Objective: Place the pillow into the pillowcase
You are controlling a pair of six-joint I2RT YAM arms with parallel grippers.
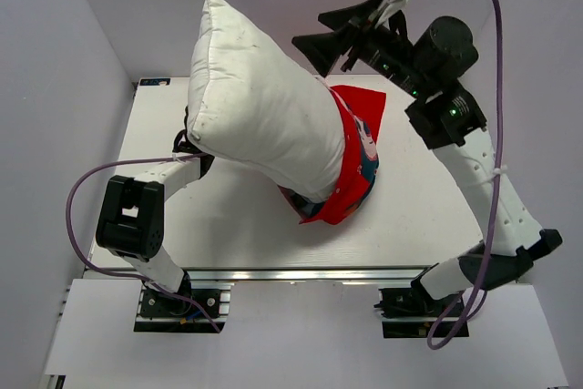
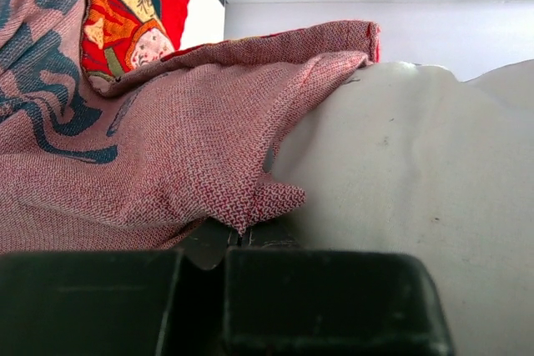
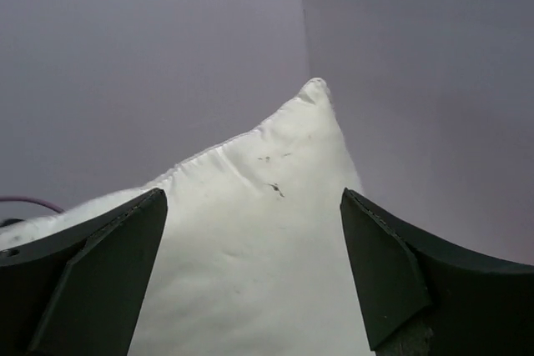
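Pillow (image 1: 260,107) | long axis far-left to near-right | near end in pillowcase (image 1: 360,157)

place: robot lab test cell | evidence: plain pale enclosure walls (image 1: 64,70); flat white tabletop (image 1: 228,225) on silver aluminium extrusion rail (image 1: 301,274); looping purple cables (image 1: 500,70)

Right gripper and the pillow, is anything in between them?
Nothing, just air. The right wrist view shows the open right gripper facing the pillow.

The plump white rectangular pillow (image 1: 260,107) stands tilted, one corner high in the air. Its lower end is sunk into the limp red cartoon-printed pillowcase (image 1: 358,166) — bunched around it on the white table (image 1: 237,225).
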